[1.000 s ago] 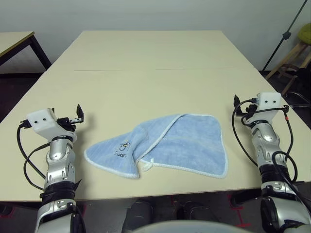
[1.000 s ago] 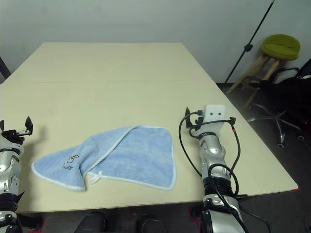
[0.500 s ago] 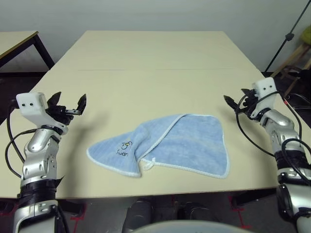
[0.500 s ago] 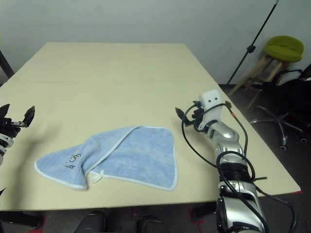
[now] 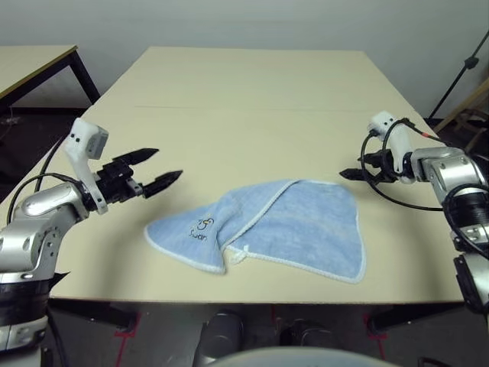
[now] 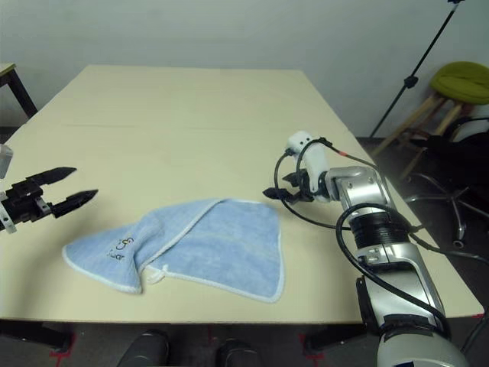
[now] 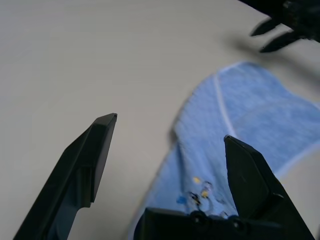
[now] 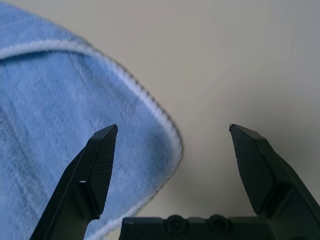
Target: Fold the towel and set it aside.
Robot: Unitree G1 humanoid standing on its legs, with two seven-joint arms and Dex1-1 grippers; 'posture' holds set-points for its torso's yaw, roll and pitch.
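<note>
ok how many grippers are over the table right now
2. The left gripper hovers open beside the towel's logo end; the right gripper hovers open at its far right corner.

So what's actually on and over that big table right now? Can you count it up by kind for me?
Towels: 1, the towel, light blue, lying crumpled on the table.
Grippers: 2, the left gripper and the right gripper, both open, each hanging beside the towel.
Total: 3
</note>
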